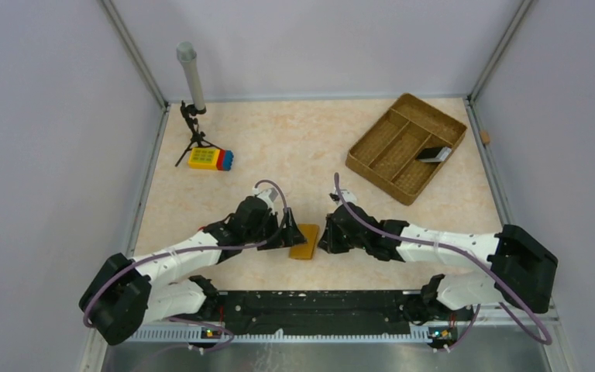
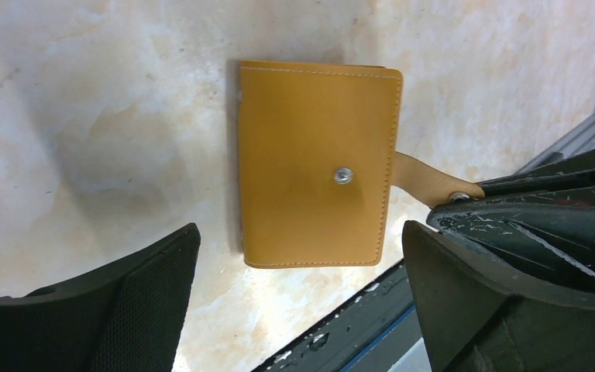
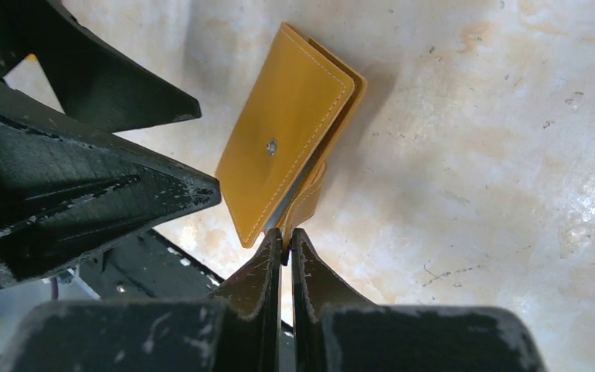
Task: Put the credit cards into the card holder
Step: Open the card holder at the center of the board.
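Observation:
The orange-tan card holder (image 1: 304,242) lies closed on the table between my two grippers, its snap stud facing up. In the left wrist view the card holder (image 2: 318,163) sits flat just ahead of my left gripper (image 2: 300,232), which is open wide with nothing between its fingers. My right gripper (image 3: 287,232) is shut on the strap tab (image 3: 310,198) at the card holder's (image 3: 279,147) edge. Far off, a dark credit card over a pale one (image 1: 434,154) rests in the woven tray. From above, the left gripper (image 1: 293,229) and right gripper (image 1: 327,236) flank the holder.
A large brown woven compartment tray (image 1: 380,151) stands at the back right. A yellow-red-blue toy block (image 1: 210,159) and a small tripod with a grey tube (image 1: 192,101) stand at the back left. The black base rail (image 1: 318,306) runs just in front of the holder.

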Controlling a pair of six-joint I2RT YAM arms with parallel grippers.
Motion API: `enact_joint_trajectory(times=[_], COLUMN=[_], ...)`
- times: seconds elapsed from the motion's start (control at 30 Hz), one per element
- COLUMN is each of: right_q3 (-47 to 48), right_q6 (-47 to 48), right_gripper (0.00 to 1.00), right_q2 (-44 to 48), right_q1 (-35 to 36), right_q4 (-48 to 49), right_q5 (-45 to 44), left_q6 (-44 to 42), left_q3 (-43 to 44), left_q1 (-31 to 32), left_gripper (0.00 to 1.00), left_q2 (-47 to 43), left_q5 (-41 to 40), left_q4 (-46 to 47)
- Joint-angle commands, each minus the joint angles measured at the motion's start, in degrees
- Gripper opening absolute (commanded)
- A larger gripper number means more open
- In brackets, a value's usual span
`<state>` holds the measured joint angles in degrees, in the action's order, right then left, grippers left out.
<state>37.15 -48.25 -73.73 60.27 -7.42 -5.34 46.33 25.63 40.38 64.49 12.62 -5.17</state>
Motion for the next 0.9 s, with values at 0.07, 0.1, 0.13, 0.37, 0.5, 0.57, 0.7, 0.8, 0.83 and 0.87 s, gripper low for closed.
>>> enact_joint_trajectory(times=[0.07, 0.1, 0.13, 0.37, 0.5, 0.57, 0.7, 0.8, 0.83, 0.87], right_q3=[0.06, 0.04, 0.03, -0.29, -0.41, -0.28, -0.21, -0.44, -0.49, -0.57], right_q6=[-0.62, -0.56, -0.53, -0.77, -0.82, -0.88, -0.86, -1.08, -1.20, -1.25], right_gripper=[0.00, 0.00, 0.00, 0.00, 0.00, 0.00, 0.00, 0.00, 0.00, 0.00], right_q2=[4.50, 4.85, 5.23, 5.88, 6.01, 6.14, 6.12, 6.09, 6.07, 5.99], right_q1=[0.74, 0.73, 0.71, 0.69, 0.64, 0.68, 0.70, 0.69, 0.69, 0.71], right_q4=[2.10, 2.16, 2.25, 1.88, 1.42, 1.06, 0.16, -0.26, -0.50, -0.74], right_q5=[-0.45, -0.50, -0.59, -1.12, -1.31, -1.63, -2.25, -2.83, -3.06, -3.16], left_q6=[-1.64, -2.42, -3.39, -5.91, -6.36, -6.44, -6.74, -6.74, -6.72, -6.78], left_q3=[1.51, 2.40, 3.33, 6.39, 6.84, 6.96, 7.06, 7.24, 7.11, 7.00], left_q1=[1.05, 1.50, 2.06, 3.54, 3.56, 3.64, 3.67, 3.66, 3.65, 3.65], left_gripper=[0.99, 0.99, 0.99, 0.98, 0.93, 0.90, 0.82, 0.77, 0.77, 0.76], left_q2=[-1.47, -1.00, -0.26, 3.82, 4.29, 4.18, 3.30, 2.12, 1.50, 0.94], left_q5=[2.08, 1.40, 0.75, -2.64, -4.55, -5.54, -7.51, -9.53, -9.96, -10.33], left_q4=[4.73, 4.25, 3.10, -0.73, -2.63, -3.59, -5.68, -7.45, -7.75, -7.88])
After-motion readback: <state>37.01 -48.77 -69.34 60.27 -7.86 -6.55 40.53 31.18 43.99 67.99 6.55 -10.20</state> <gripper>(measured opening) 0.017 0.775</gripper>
